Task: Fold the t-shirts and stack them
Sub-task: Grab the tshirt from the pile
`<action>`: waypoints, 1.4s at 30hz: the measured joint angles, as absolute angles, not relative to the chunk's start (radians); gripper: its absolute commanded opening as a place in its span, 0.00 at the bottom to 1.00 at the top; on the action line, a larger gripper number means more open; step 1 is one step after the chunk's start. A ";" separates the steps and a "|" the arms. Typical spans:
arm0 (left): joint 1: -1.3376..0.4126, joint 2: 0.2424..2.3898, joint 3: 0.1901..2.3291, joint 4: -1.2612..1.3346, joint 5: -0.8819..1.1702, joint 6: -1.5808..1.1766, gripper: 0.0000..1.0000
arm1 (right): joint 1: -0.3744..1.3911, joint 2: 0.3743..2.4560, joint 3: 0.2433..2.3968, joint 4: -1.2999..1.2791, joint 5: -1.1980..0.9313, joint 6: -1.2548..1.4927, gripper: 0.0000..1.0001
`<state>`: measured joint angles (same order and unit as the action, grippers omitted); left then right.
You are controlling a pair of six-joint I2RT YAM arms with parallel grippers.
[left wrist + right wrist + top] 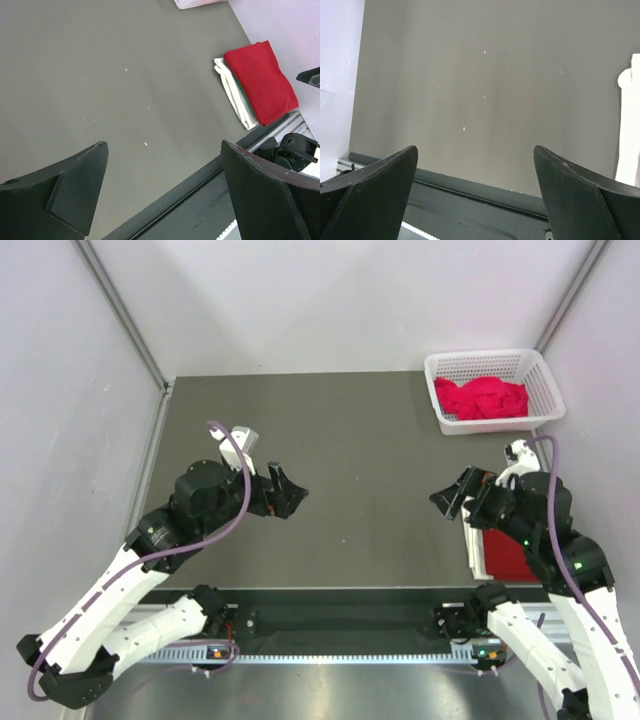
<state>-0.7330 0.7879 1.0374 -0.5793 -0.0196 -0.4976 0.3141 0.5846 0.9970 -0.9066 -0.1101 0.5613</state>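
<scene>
T-shirt (482, 398) crumpled in basket (480, 357): light, limp cloth (will drape, bunch). Pinch topmost fold or collar, lift clear. Left fingers (75, 185), right fingers (570, 190) both apart, empty.

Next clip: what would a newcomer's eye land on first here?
Crumpled red fabric in the white basket at the far right corner. A folded pile, red on top, lies at the near right edge; the left pincer and right pincer hang open over the tabletop.
</scene>
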 measured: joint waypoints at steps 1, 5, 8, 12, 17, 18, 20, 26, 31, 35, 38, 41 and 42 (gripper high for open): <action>-0.733 0.786 1.037 -0.580 -0.020 -0.498 0.99 | 0.314 0.585 0.997 -0.907 -0.110 0.564 1.00; -0.733 0.771 1.037 -0.581 -0.020 -0.497 0.99 | 0.314 0.587 0.998 -0.906 -0.108 0.582 1.00; -0.733 0.768 1.038 -0.586 -0.019 -0.498 0.99 | 0.314 0.612 1.032 -0.908 -0.106 0.596 1.00; -0.733 0.773 1.038 -0.599 -0.015 -0.498 0.99 | 0.314 0.714 1.172 -0.899 -0.085 0.585 1.00; -0.733 0.776 1.026 -0.594 0.014 -0.509 0.99 | 0.315 0.926 1.400 -0.807 0.119 0.477 1.00; -0.733 0.776 1.018 -0.592 0.023 -0.513 0.99 | 0.313 0.973 1.431 -0.776 0.176 0.456 0.99; -0.733 0.777 0.998 -0.592 0.041 -0.525 0.98 | 0.294 1.082 1.478 -0.728 0.270 0.409 0.97; -0.733 0.773 0.942 -0.585 0.075 -0.563 0.97 | 0.114 1.496 1.630 -0.635 0.292 0.313 0.86; -0.733 0.724 0.825 -0.497 0.173 -0.646 0.95 | 0.012 1.740 1.691 -0.607 0.271 0.260 0.71; -0.733 0.718 0.750 -0.454 0.220 -0.702 0.95 | -0.042 1.898 1.771 -0.574 0.264 0.241 0.69; -0.733 0.718 0.718 -0.450 0.220 -0.722 0.95 | -0.078 2.003 1.843 -0.539 0.264 0.224 0.70; -0.733 0.717 0.706 -0.450 0.210 -0.733 0.94 | -0.106 2.101 1.932 -0.518 0.268 0.208 0.70; -0.733 0.715 0.703 -0.449 0.201 -0.735 0.95 | -0.115 2.132 1.961 -0.511 0.268 0.204 0.70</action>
<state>-0.7330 0.7151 0.7033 -0.4492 0.2012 -0.7349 -0.1150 2.1323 1.9610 -0.5114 0.2680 0.2035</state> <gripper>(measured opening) 0.948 0.700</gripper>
